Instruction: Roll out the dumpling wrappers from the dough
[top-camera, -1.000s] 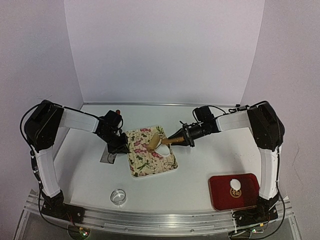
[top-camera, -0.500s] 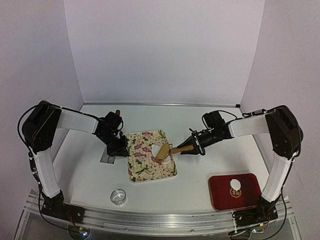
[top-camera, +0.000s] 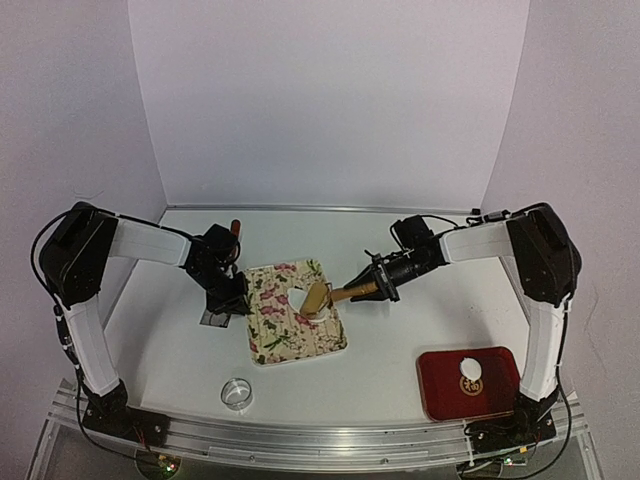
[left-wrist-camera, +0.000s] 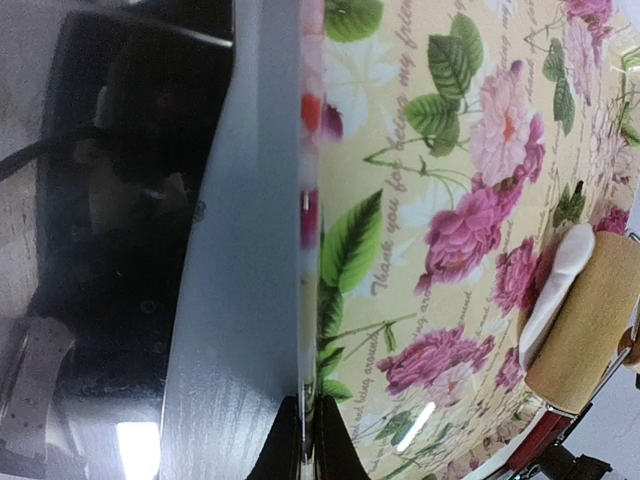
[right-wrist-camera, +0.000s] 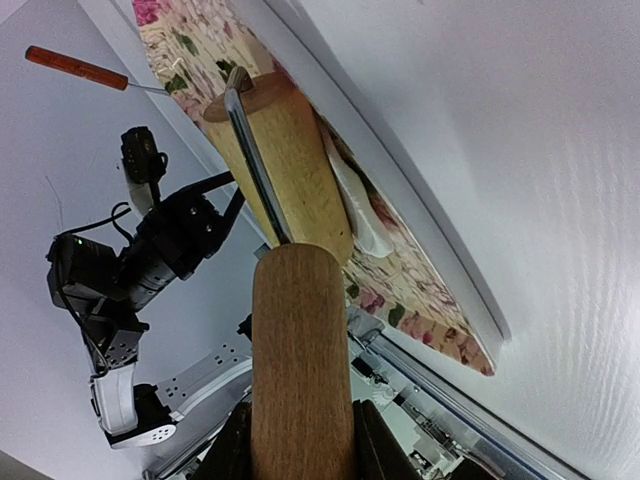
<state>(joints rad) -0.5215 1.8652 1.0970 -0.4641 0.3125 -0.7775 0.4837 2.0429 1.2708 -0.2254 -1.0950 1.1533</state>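
A lump of white dough (top-camera: 299, 298) lies on the floral board (top-camera: 285, 335) in the middle of the table. The wooden roller (top-camera: 319, 297) of a rolling pin rests on the dough's right side. My right gripper (top-camera: 376, 288) is shut on the pin's wooden handle (right-wrist-camera: 300, 350), which fills the space between its jaws (right-wrist-camera: 300, 432). My left gripper (top-camera: 238, 298) is shut on the board's left edge (left-wrist-camera: 305, 300), pinching it (left-wrist-camera: 308, 445). In the left wrist view the dough (left-wrist-camera: 560, 285) shows squeezed under the roller (left-wrist-camera: 585, 330). One round white dumpling wrapper (top-camera: 470, 367) lies on the red tray (top-camera: 440, 395).
A small metal ring cutter (top-camera: 237, 392) stands near the front edge, left of centre. A red-handled tool (top-camera: 235, 225) lies behind my left gripper, also in the right wrist view (right-wrist-camera: 75, 65). The red tray sits by the right arm's base. White walls close the back and sides.
The right arm drew the roller back to the right over the dough, then pushed it left again. The floral board shifted and turned slightly in the left gripper's hold.
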